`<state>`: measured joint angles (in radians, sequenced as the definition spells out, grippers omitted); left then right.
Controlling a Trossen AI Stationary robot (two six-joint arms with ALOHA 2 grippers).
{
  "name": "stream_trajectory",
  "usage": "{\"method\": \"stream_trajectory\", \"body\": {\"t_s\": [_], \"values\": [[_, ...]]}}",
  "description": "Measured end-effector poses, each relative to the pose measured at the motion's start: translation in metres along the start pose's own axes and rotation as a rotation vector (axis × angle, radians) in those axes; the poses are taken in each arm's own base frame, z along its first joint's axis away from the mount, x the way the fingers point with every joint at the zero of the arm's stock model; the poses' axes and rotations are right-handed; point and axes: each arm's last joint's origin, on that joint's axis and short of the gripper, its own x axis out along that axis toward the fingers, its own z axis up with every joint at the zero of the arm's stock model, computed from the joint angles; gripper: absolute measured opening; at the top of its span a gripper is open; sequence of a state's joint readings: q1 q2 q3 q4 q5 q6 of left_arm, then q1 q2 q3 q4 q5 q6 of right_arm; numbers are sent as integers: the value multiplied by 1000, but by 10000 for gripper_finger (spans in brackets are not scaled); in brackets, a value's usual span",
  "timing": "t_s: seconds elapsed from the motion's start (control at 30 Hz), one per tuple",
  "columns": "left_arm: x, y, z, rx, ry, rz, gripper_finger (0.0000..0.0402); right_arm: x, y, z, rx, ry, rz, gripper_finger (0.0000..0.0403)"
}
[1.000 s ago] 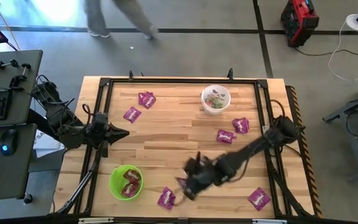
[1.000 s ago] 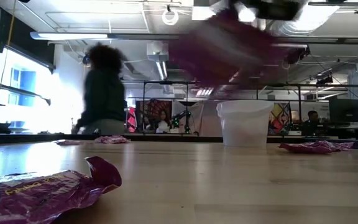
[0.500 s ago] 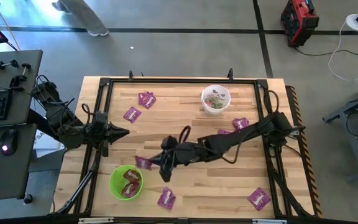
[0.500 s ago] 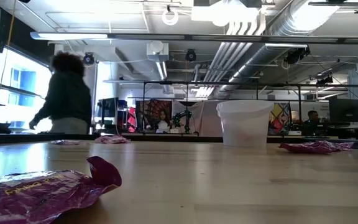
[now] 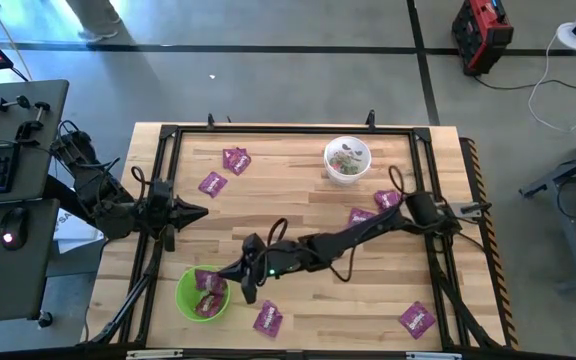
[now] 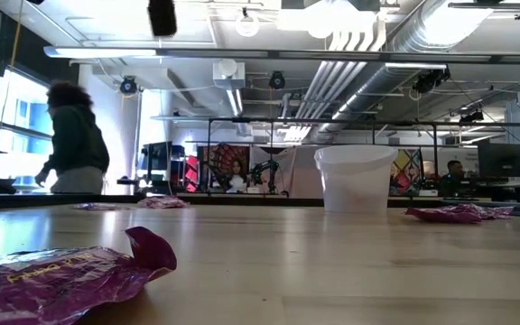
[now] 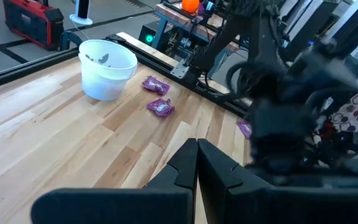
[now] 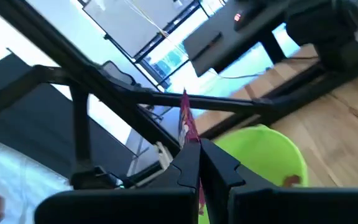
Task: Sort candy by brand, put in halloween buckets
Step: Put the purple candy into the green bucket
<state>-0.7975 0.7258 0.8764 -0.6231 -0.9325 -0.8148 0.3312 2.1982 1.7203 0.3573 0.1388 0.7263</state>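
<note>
1. Nearest the low camera, a crinkled purple-magenta candy packet with white print (image 6: 57, 282) lies flat on the pale wooden table (image 6: 332, 271). The overhead view shows it close to the front edge (image 5: 267, 318), beside the lime green round plastic bucket (image 5: 201, 293).
2. That green bucket sits at the front left of the table with purple-magenta packets inside (image 5: 206, 302).
3. Right over it is the right gripper (image 5: 226, 273), its dark arm stretched across the table from the right side. In its wrist view the two dark fingers (image 8: 188, 163) are pressed together on a thin purple-magenta packet (image 8: 186, 127) standing up edge-on between them, the green bucket (image 8: 272, 155) just beyond the tips. From above, the pinched packet (image 5: 208, 277) hangs over the bucket's rim.
4. Another purple-magenta packet (image 5: 417, 319) lies at the front right corner, well apart from the rest.
5. The left gripper (image 5: 200, 212) waits at the left edge of the table, fingers (image 7: 185, 163) closed tight, nothing between them.
6. Mid-table on the right, two more purple-magenta packets (image 5: 364, 217) (image 5: 387, 200) lie near the right arm.
7. Farther back on the left, two packets (image 5: 212, 184) (image 5: 236, 159) rest near each other.
8. At the far side stands the white round plastic bucket (image 5: 347, 160), small clear-wrapped sweets inside; in the low view it stands upright (image 6: 356, 178).
9. Beyond the table, a person in a dark top (image 6: 72, 144) stands in the room.
</note>
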Motion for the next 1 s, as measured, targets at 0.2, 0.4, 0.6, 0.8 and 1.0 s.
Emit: {"method": "stream_trajectory", "body": {"t_s": [0.2, 0.4, 0.6, 0.8, 1.0], "values": [[0, 0, 0, -4, 0, 0, 0, 5, -5, -11, -9, 8, -2, 6], [0, 0, 0, -4, 0, 0, 0, 6, -6, -10, -24, 23, 2, 91], [0, 0, 0, -3, 0, 0, 0, 8, 9, 3, -142, 106, -4, 208], [0, -1, 0, -18, 7, -6, 0, 4, 22, 31, -341, 229, -62, 261], [1, -2, -2, 18, 45, -39, 0, -16, 35, 42, -435, 511, -129, 263]]}}
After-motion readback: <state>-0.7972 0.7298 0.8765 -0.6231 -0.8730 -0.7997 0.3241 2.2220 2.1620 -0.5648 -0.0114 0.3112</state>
